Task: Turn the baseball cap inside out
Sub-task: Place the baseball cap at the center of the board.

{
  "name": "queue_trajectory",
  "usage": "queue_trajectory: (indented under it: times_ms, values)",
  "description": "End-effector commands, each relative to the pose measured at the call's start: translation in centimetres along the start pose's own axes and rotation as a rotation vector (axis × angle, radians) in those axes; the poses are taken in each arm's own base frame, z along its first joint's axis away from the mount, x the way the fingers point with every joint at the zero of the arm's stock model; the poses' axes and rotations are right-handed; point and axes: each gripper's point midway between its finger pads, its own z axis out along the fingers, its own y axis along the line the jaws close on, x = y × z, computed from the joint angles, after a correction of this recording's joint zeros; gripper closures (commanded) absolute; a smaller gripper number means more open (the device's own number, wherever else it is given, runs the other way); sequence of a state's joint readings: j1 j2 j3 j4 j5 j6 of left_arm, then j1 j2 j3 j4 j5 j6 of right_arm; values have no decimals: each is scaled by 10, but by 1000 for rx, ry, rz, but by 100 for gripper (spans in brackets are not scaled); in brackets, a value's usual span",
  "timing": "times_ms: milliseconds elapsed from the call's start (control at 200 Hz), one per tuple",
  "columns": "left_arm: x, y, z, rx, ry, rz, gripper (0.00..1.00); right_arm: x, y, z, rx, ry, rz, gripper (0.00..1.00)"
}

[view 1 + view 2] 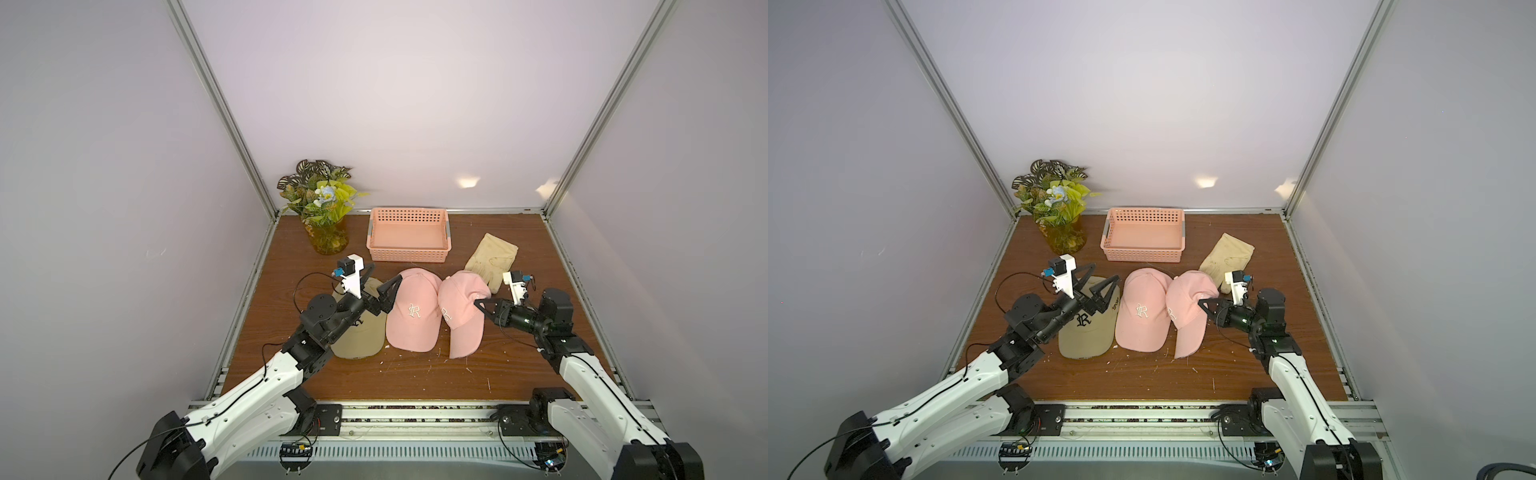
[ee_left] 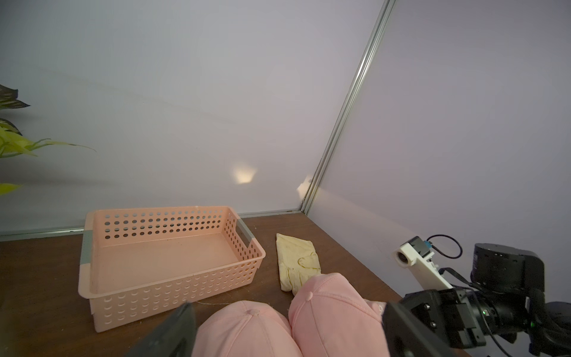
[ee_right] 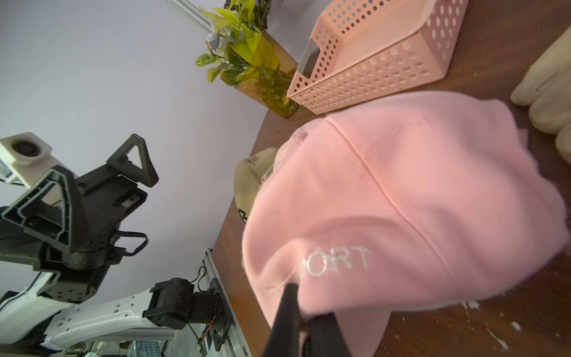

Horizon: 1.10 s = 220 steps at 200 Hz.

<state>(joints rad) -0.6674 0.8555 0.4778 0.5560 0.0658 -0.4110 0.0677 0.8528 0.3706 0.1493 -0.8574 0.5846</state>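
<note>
Top views: three caps in a row at table centre. Right pink cap [image 1: 461, 307] tipped on edge, brim [image 1: 467, 336] toward 6 o'clock. Right gripper [image 1: 482, 304] at its 3 o'clock side, jaws pinched together on the crown rim. Left gripper [image 1: 1100, 286] spread wide above tan cap [image 1: 1086, 332], holding nothing.

Left wrist: basket [image 2: 173, 281] and glove [image 2: 296, 262] at 12 o'clock beyond pink crowns.

Right wrist: fingertips [image 3: 289, 296] clamp the fabric edge below the white lettering (partly hidden). Judged light; crown soft, brim stiff. Best hold: crown rim, not brim.
</note>
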Motion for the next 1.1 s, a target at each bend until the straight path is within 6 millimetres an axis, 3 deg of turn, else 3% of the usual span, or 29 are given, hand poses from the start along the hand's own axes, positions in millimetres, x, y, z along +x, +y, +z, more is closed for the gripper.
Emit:
queue_trajectory:
  times_ms: [0, 55, 150, 360, 741, 981, 1096]
  values:
    - [2, -1, 0, -2, 12, -15, 5, 6, -12, -4, 71, 3, -52, 88]
    - [2, -1, 0, -4, 16, -14, 5, 7, -27, -7, 162, -7, -53, 73]
    - [3, -1, 1, -6, 20, -14, 5, 6, -54, -15, 322, -30, -57, 62]
    - [4, -1, 3, -9, 29, -17, 5, 3, -87, -23, 496, -59, -35, 48]
    - [13, 10, 2, -58, 46, -11, 4, -15, -120, -38, 725, -84, -57, 31]
    - [22, 50, -6, -284, 88, -36, 3, -33, -140, -55, 894, -137, -77, 31]
    - [24, 70, -14, -376, 102, -38, 3, -44, -143, -52, 914, -143, -89, 35]
